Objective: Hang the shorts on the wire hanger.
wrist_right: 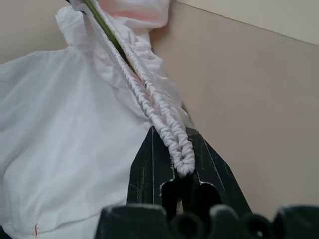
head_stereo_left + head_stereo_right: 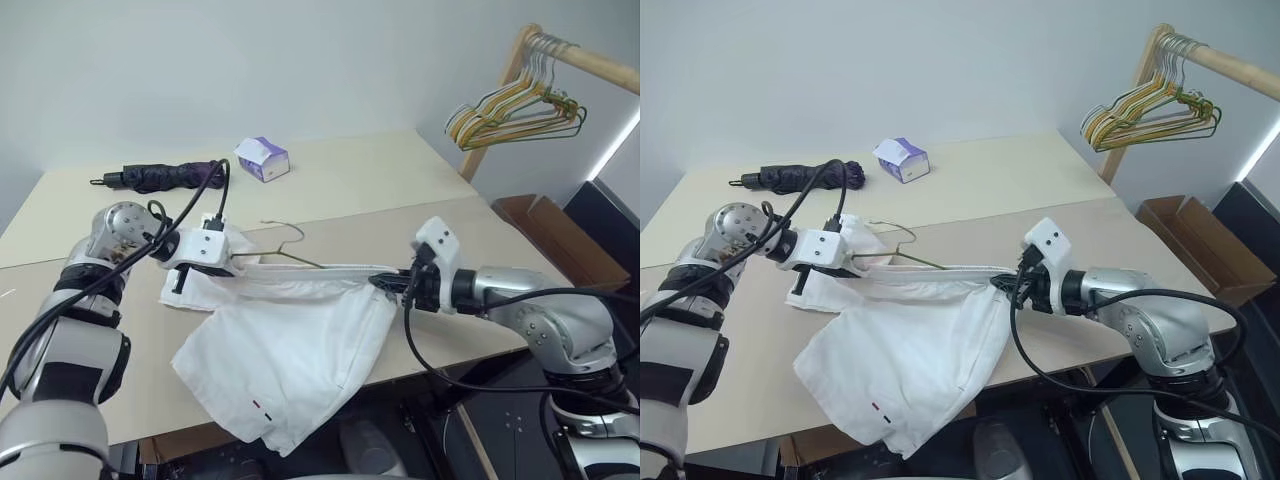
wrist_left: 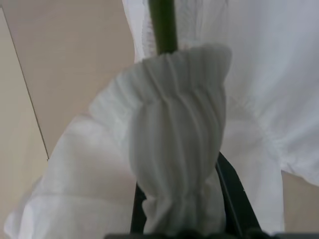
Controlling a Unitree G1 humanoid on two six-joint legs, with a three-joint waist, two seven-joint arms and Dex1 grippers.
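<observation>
Beige table (image 2: 420, 180), both grippers (image 2: 232, 262) (image 2: 388, 285) clamped on shorts (image 2: 290, 360) waistband

Looks like robot test lab: plain pale wall (image 2: 300, 60), beige desk (image 2: 380, 180), wooden garment rail (image 2: 585, 62) with yellow and green wire hangers (image 2: 515, 115) beyond right edge, brown cardboard box (image 2: 550, 240) on floor.

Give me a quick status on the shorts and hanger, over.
Left gripper and right gripper both shut on the shorts, waistband stretched between them. Wire hanger threaded in the waistband, hook exposed. Nothing in the way.
</observation>
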